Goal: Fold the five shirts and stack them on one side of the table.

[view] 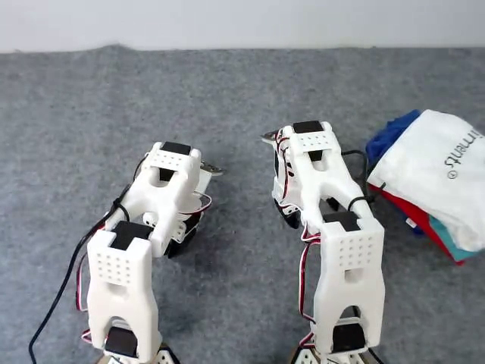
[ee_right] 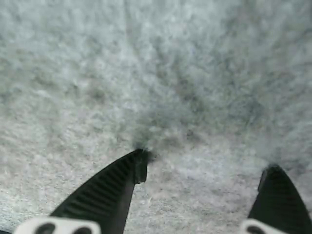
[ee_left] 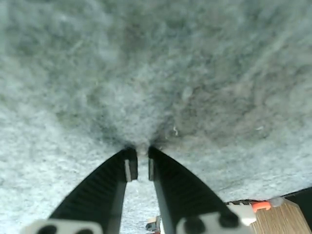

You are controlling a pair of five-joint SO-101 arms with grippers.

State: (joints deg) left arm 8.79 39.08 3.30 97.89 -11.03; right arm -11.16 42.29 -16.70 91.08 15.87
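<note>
Jaws of the left gripper (ee_left: 140, 170) are sitting almost together with nothing between them, tips pointing down at the grey felt table (view: 227, 91), well to the left of the right arm (view: 326, 197). On the right gripper (ee_right: 207, 170) the jaws are standing wide apart, empty, over the same felt at that arm's front end. Just to the right of the right arm, the shirts (view: 432, 182) are lying in a folded stack, a white shirt (view: 436, 163) on top with blue, red and teal edges peeking out beneath. I'm reckoning they are light, limp and inclined to slide over one another, so a pinch at a folded edge or corner, catching every layer, is looking safest.
</note>
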